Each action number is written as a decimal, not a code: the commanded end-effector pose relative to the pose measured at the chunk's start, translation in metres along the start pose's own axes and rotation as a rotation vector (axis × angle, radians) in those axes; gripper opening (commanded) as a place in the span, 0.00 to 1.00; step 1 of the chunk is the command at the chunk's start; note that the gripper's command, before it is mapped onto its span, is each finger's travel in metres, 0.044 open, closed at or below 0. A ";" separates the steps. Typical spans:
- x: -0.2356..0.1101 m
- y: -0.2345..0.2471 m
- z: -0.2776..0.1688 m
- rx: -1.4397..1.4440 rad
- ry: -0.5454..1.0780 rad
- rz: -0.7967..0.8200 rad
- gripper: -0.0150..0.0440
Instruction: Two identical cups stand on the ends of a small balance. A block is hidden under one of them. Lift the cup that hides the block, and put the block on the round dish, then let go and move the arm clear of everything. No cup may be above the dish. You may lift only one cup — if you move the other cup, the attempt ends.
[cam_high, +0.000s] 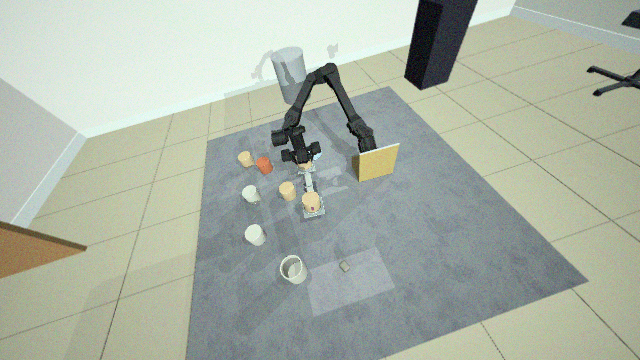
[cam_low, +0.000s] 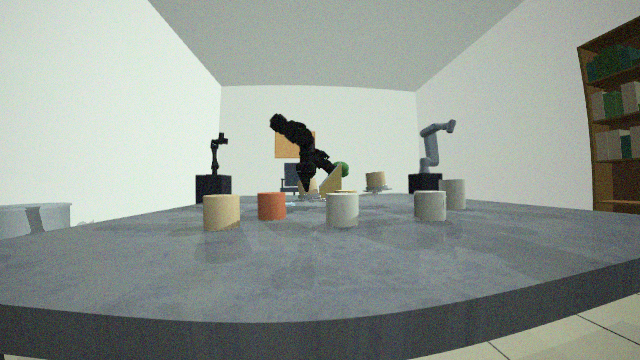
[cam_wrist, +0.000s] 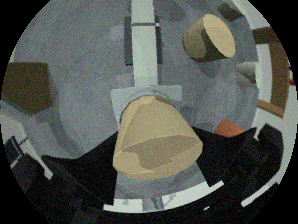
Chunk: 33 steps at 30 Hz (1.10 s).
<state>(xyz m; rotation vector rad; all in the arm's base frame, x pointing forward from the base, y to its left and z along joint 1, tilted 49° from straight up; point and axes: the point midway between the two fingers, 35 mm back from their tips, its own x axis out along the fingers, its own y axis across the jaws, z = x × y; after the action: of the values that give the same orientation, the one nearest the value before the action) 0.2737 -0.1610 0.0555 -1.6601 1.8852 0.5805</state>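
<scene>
A small balance lies on the grey mat, with a tan cup on each end. My gripper is shut on the far tan cup, which sits on the balance's far pad. The other tan cup stands on the near pad and shows a small purple mark on its side. The round dish is a light-blue disc beside the balance's far end. The block is hidden.
Loose cylinders stand left of the balance: tan, orange, tan, white, white. A yellow board stands at the right. A small grey cube lies near the white open cup at the front.
</scene>
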 end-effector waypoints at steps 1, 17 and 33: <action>-0.006 -0.003 0.002 0.006 -0.008 -0.007 0.25; -0.025 -0.005 0.003 0.005 -0.014 -0.007 0.25; -0.045 -0.006 0.004 0.005 -0.017 -0.007 0.25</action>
<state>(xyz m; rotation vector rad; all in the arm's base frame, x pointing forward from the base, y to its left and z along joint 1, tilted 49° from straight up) 0.2792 -0.1295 0.0776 -1.6523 1.8832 0.6022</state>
